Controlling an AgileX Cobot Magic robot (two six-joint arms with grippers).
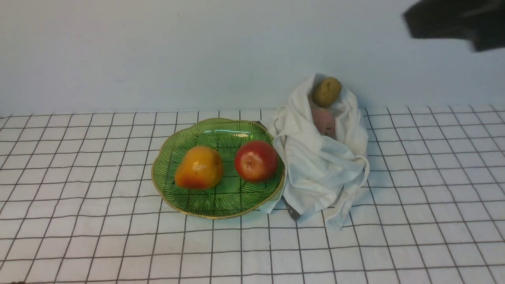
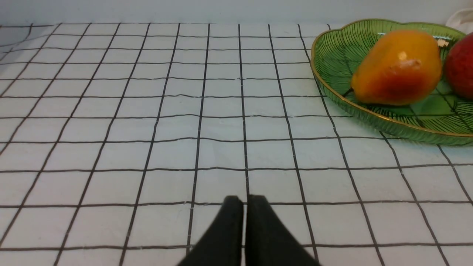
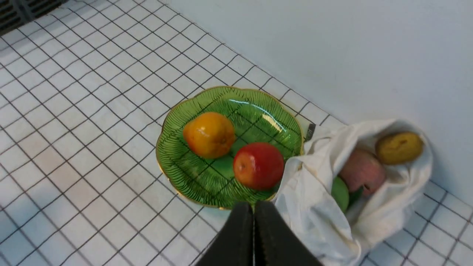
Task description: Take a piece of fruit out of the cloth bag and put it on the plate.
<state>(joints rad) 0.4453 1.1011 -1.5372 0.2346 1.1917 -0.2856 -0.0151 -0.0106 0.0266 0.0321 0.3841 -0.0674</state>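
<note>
The red apple point(image 1: 256, 161) lies on the green leaf plate point(image 1: 189, 203), on its right side next to the cloth bag point(image 1: 321, 165); it also shows in the right wrist view point(image 3: 258, 165) and at the edge of the left wrist view point(image 2: 461, 64). The plate point(image 3: 258, 111) and bag point(image 3: 314, 207) show in the right wrist view. My right gripper point(image 3: 253, 204) is shut and empty, high above the table; its dark arm point(image 1: 457, 21) is at the upper right. My left gripper point(image 2: 244, 198) is shut and empty, low over the table left of the plate point(image 2: 332, 55).
An orange-yellow pear-shaped fruit point(image 1: 199, 167) lies on the plate's left side. An olive-green oval fruit point(image 1: 326, 91), a pink fruit point(image 1: 324, 120) and a green fruit point(image 3: 340, 194) sit in the bag's mouth. A white wall stands right behind the bag. The table has a grid cloth.
</note>
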